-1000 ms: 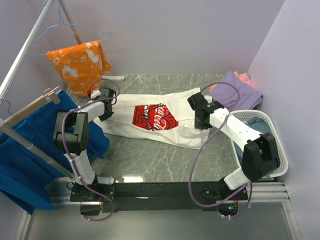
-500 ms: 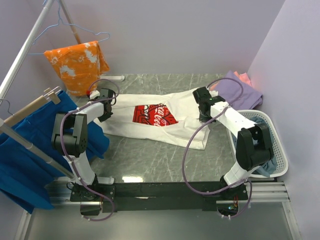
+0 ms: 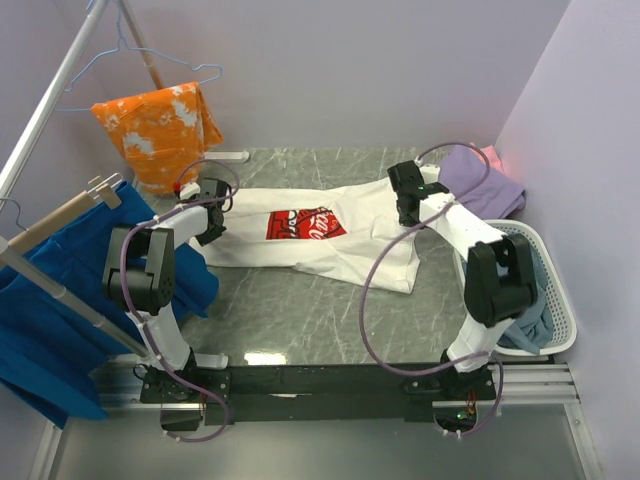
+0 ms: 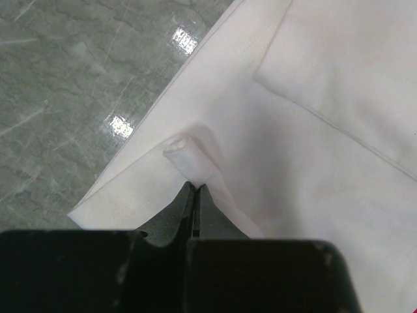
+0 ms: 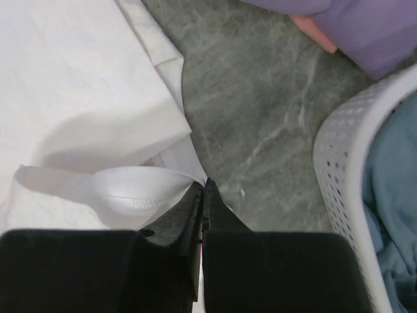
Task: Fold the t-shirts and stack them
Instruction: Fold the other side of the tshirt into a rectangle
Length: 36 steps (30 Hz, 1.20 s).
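table (image 3: 300, 310): the grey marble top looks slick, so cloth may slide across it instead of creasing.
white t-shirt (image 3: 350, 245): it lies across the middle of the table, print up, rumpled at its right end and held at both ends. If the arms pull unevenly, the fold will likely run slanted across the red print (image 3: 305, 223).
basket (image 3: 565, 300): it stands at the right edge with the grey-blue shirt (image 3: 535, 305) inside. The right arm reaches along just beside it, and its elbow could knock the rim.
purple shirt (image 3: 485, 185): it sits in the far right corner on the salmon-pink shirt (image 3: 492, 155), near the right gripper. An outward swing could drag it.
left gripper (image 4: 195, 199): its fingers are pressed together on a small tuck near the white t-shirt's edge. The bite is thin and may slip under tension.
right gripper (image 5: 204, 190): it is clamped on a loop of white hem. It may have caught only one layer, so the layer below could stay behind.
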Available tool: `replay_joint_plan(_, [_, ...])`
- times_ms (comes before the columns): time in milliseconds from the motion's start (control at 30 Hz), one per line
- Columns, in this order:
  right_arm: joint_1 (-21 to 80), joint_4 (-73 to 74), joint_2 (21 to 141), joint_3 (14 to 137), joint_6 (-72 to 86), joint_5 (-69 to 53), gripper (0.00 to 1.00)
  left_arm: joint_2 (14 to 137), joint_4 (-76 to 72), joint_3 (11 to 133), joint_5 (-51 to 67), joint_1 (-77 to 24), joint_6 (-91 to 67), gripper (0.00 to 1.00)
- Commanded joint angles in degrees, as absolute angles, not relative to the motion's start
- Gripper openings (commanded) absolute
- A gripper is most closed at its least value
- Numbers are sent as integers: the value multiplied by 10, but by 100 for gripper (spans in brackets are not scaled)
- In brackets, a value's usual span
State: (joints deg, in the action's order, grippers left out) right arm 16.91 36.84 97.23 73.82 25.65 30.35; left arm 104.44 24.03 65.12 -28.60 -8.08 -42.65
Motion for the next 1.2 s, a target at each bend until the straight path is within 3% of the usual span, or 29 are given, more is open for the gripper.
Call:
replay_joint_plan(0, [163, 318, 1032, 781, 249, 304, 0, 1030, 235, 647, -302, -83, -424, 1])
replay_joint_plan(433, [167, 231, 1017, 806, 207, 303, 0, 991, 243, 620, -350, -83, -442, 1])
replay_joint_plan(833, [169, 248, 1106, 896, 182, 251, 0, 989, 253, 617, -369, -83, -447, 1])
replay_joint_plan(867, [169, 264, 1133, 927, 182, 255, 8, 997, 253, 618, -367, -83, -445, 3])
replay_joint_plan(900, [168, 283, 1146, 945, 185, 264, 35, 1000, 255, 621, -367, -83, -445, 7])
replay_joint_plan(933, [168, 317, 1156, 958, 196, 277, 47, 1003, 257, 626, -369, -83, -446, 13])
replay_joint_plan(967, [168, 320, 1158, 955, 198, 292, 60, 1005, 257, 627, -371, -83, -445, 31])
replay_joint_plan(1000, [168, 315, 1149, 945, 199, 299, 76, 1005, 257, 627, -380, -83, -444, 42])
replay_joint_plan(1067, [169, 288, 1094, 886, 203, 305, 77, 996, 249, 624, -388, -83, -441, 57])
replay_joint_plan(1167, [170, 263, 1022, 826, 210, 290, 77, 976, 241, 616, -395, -83, -444, 61])
